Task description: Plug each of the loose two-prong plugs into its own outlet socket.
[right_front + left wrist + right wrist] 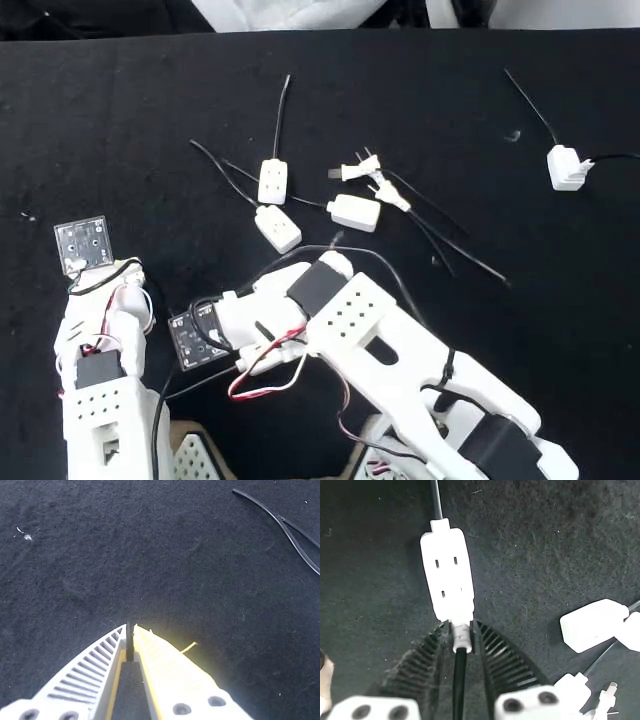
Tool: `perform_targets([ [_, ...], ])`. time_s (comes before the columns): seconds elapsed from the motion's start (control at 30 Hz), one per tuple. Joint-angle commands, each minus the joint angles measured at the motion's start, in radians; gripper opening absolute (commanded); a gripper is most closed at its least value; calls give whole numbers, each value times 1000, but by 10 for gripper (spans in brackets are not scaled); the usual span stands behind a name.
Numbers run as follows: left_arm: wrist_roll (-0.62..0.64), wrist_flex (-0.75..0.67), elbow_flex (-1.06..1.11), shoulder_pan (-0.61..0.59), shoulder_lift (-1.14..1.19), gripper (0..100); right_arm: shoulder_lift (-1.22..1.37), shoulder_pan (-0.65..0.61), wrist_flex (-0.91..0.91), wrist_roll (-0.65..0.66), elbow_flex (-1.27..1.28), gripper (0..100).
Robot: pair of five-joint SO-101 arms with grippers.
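Nearest the lens, the right arm [400, 340] stretches from the near right toward the middle of the black surface [120, 120]. Its right hand [459, 625] is clamped on a small white plug [461, 641] at the neck, where the black cord leaves it. The plug is butted against the near end of a white outlet socket [447, 570], seemingly lined up to be pushed home. The prongs are hidden, so whether it is seated cannot be told. At the near left, the left arm [100, 390] keeps its left hand [131, 630] clenched on nothing over bare surface, apparently parked clear of the work. Another socket [355, 212] lies just right of the cluster at mid-surface. Beyond it, two loose plugs [355, 170] wait with prongs exposed and cords trailing to the right, not yet inserted.
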Motion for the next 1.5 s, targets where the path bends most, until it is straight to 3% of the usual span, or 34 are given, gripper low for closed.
perform_targets([
  [0.0,-6,3,-25,-13,-15,30,4,17,-6,14,-2,11],
  [0.63,-6,3,-27,-13,-15,30,4,-58,-6,5,-2,11],
  [1.2,-5,3,-30,-51,-15,30,5,-55,3,-218,2,11],
  [1.47,-5,3,-30,-51,-15,30,-2,-54,94,-233,-2,11],
])
